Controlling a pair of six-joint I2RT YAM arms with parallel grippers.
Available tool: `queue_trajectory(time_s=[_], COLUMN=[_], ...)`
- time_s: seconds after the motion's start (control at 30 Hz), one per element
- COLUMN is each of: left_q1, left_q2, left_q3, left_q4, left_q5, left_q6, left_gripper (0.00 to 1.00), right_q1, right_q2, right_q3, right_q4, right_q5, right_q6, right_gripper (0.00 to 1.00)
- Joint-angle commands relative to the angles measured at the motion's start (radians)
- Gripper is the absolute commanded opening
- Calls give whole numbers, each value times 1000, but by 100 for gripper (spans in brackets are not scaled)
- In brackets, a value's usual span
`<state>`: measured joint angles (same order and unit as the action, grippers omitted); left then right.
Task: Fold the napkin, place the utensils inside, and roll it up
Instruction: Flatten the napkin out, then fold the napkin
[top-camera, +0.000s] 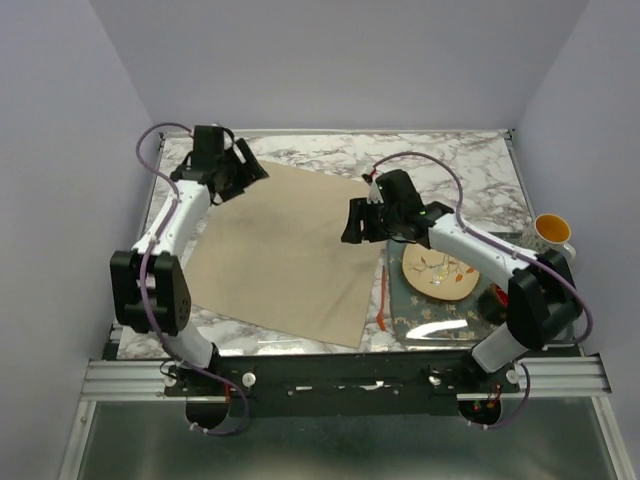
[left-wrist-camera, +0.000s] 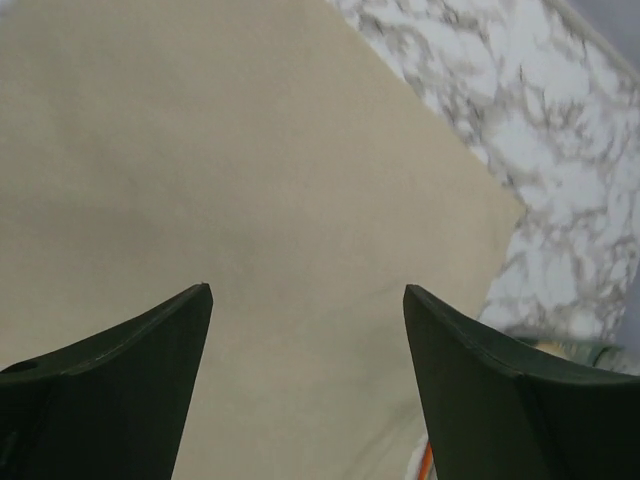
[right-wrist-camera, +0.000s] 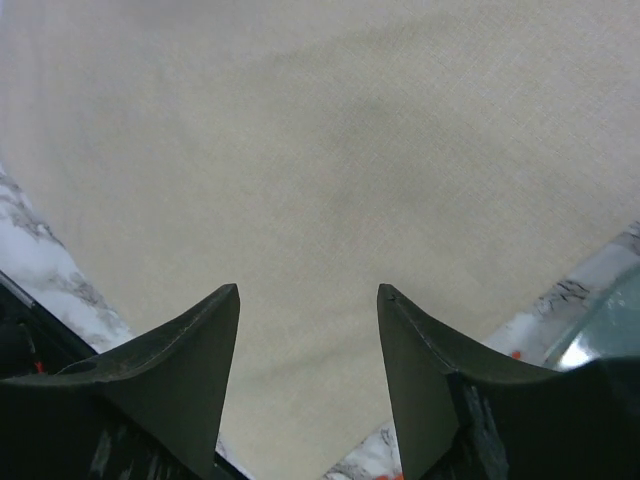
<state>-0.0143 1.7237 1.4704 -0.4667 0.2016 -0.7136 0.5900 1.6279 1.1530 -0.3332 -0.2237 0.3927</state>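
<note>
1. Napkin (top-camera: 280, 250) lies flat and unfolded on the tabletop (top-camera: 470, 170), with the utensil (top-camera: 383, 300) just beside its right edge.
2. Over its far corner the left fingers (left-wrist-camera: 120, 380) hover wide apart, and the right fingers (right-wrist-camera: 160, 380) do likewise near its right edge (neither pair holds anything).
3. It is likely light, limp and prone to sliding on marble, so a pinch at the corners suits it best.

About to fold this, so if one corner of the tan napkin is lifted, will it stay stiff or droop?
Probably droops: the napkin lies thin and flat like soft cloth. Likely light, being a single layer. Pushed, it may slide or bunch, since the marble table looks glossy.
</note>
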Motion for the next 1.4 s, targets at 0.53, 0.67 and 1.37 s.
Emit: queue_trajectory(time_s=[0.53,0.67,1.37], left_q1=[-1213,-1280,-1308], left_q2=[-245,-115,19], left_q3=[-398,-331,-331], left_q4=[-135,-141,-151], left_q5=[-361,-344,-255], left_q6=[80,94,80], left_gripper=[47,45,45], right_q1=[-344,-349,-349], right_q2=[-551,-591,-649], right_q3=[-168,-191,-226], right_q4=[-239,-239,-237], right_q5=[41,17,0], right_q6=[-2,-3,5], right_gripper=[67,67,67])
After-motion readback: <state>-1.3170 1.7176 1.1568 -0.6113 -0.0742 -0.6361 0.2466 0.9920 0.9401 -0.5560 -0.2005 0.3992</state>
